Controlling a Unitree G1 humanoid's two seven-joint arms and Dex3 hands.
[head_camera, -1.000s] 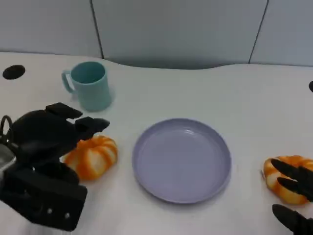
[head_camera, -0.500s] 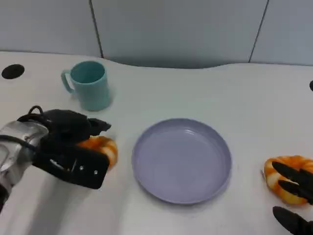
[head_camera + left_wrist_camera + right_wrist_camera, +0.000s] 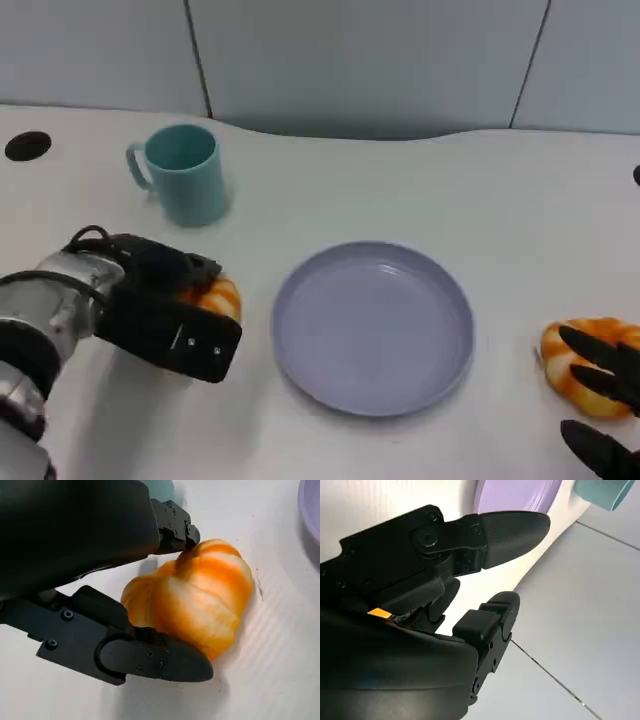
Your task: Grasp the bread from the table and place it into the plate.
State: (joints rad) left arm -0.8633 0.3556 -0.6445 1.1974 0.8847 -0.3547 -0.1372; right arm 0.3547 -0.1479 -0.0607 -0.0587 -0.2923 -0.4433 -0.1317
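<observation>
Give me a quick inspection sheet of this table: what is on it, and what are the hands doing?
Surface: white table, with a black round hole at its far left edge.
Job's things: purple plate, nothing in it; orange bread left of the plate, on the table; second bread right of it.
Clutter: teal mug, upright, behind the left bread.
Robot hands: left robot hand has fingers on both sides of the left bread, not lifted; right robot hand over the right bread, fingers apart.
Cables: black cable looped at the left wrist.
Surroundings: grey panelled wall behind the table.
</observation>
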